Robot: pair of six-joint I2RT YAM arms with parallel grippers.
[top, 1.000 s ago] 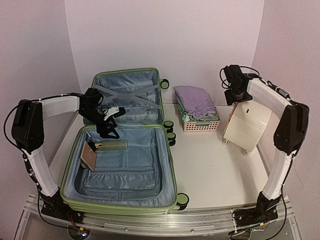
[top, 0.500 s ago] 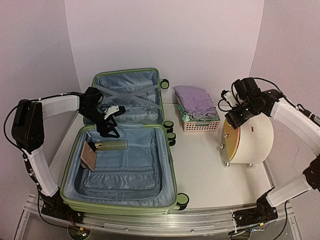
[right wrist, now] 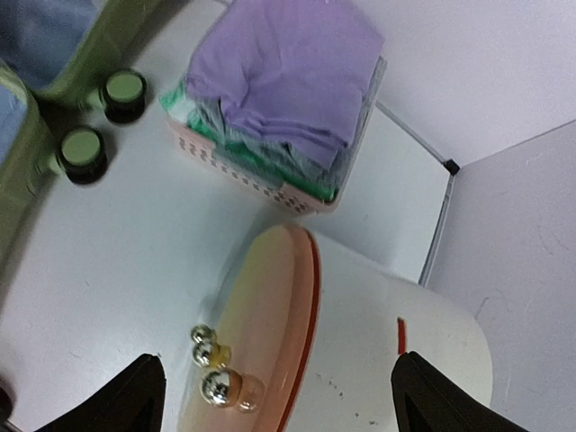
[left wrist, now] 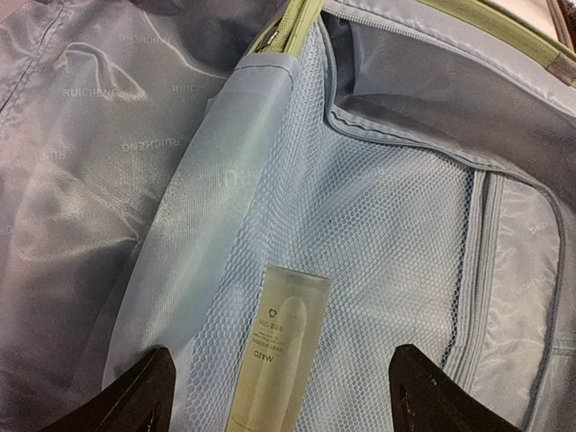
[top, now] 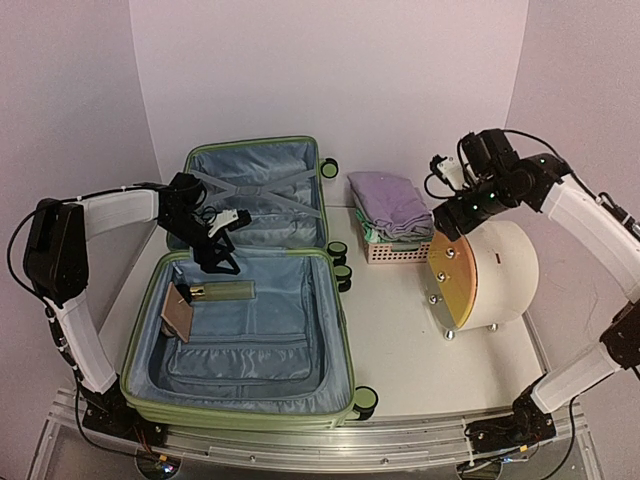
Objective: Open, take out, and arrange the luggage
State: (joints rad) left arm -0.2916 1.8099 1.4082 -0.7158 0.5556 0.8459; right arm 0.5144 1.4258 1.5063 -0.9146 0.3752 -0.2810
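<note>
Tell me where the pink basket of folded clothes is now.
In the top view, the pink basket sits toward the back, right of centre, between the open luggage on its left and the cream drum on its right.

the grey-blue satin lining (left wrist: 81,135) of the light-green hard-shell luggage (top: 240,412) repeats "ruicheng"; print on the pale frosted bottle (left wrist: 274,360) is too small to read.

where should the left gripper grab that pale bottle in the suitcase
Pinch its long sides mid-body, coming straight down from above. The bottle lies flat on the mesh lining of the suitcase, slim enough for the open left gripper hovering over it.
</note>
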